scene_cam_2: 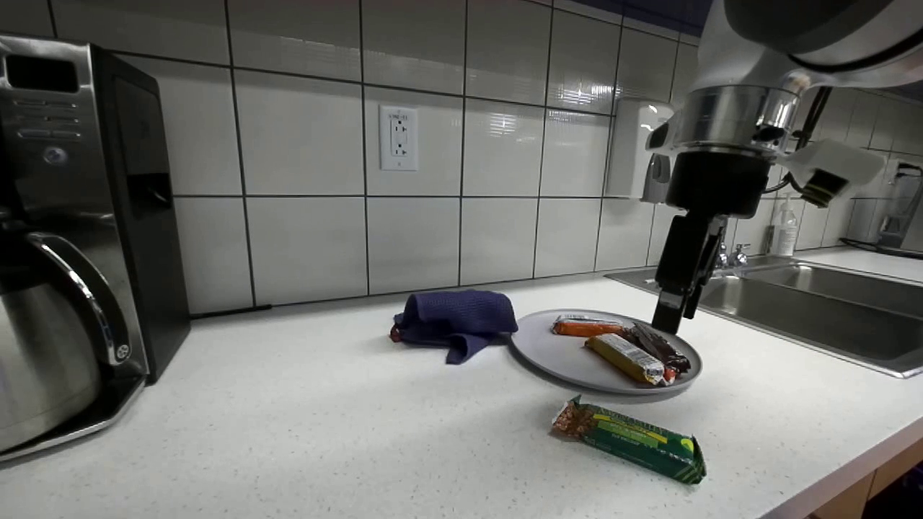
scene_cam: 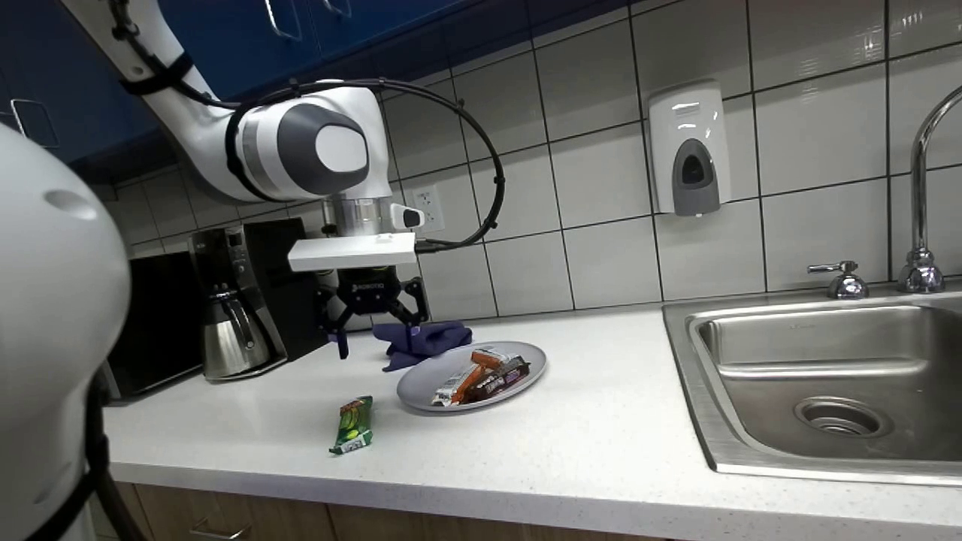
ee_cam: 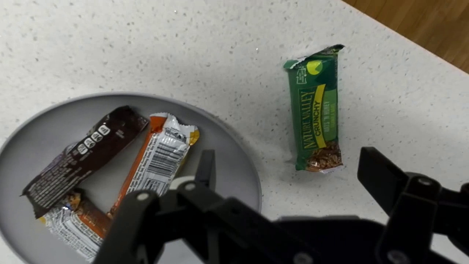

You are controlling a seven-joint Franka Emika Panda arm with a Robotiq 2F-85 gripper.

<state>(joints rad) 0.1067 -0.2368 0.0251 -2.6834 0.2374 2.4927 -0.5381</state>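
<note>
Green granola bar [ee_cam: 316, 113] lies flat on the white countertop [scene_cam_2: 324, 418], near the grey plate [ee_cam: 234, 165] but not touching it. The gripper [scene_cam: 378, 340] hangs above with its fingers [ee_cam: 207, 167] spread wide apart and nothing between them; in the wrist view, one finger shows against the plate. A good grip, as I judge it, would be across the bar's narrow width, which suits the way the fingers are turned. It would call for first shifting toward the bar, so that its middle sits between the fingers and neither comes down on the plate's rim, then lowering straight and closing gently, as the contents may crumble. The bar's wrapper is glossy, with a yellow "Crunchy" band, Nature Valley lettering and a picture of granola at one end; the opposite end is crimped and slightly folded. On the plate lie a dark brown bar [ee_cam: 88, 157], an orange-and-white bar [ee_cam: 157, 157] and another wrapped bar [ee_cam: 78, 231]. A crumpled purple cloth [scene_cam_2: 461, 317] lies just beside the plate, with a coffee maker [scene_cam_2: 137, 238] and a steel sink [scene_cam: 699, 383] farther out.
</note>
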